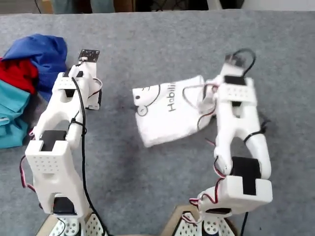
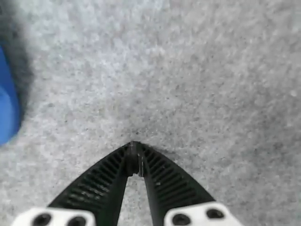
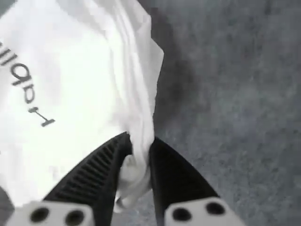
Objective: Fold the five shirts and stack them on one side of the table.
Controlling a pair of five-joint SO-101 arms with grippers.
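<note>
Our right gripper [image 3: 139, 145] pinches the shirt [image 1: 162, 120] by its edge; our left gripper [image 2: 134, 154], apart from it, is closed, empty. So thin a pinch may slip mid-fold.

white shirt [image 1: 165, 118], blk print; blue shirt [image 1: 42, 54]; red shirt [image 1: 17, 73]; teal shirt [image 1: 11, 115]

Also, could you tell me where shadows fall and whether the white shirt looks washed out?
High view: even light, only a thin shadow under the white printed shirt. Right wrist view: the shirt glares bright by the right gripper, a dark shadow beside it. Left wrist view: shadow edges the crumpled blue shirt.
</note>
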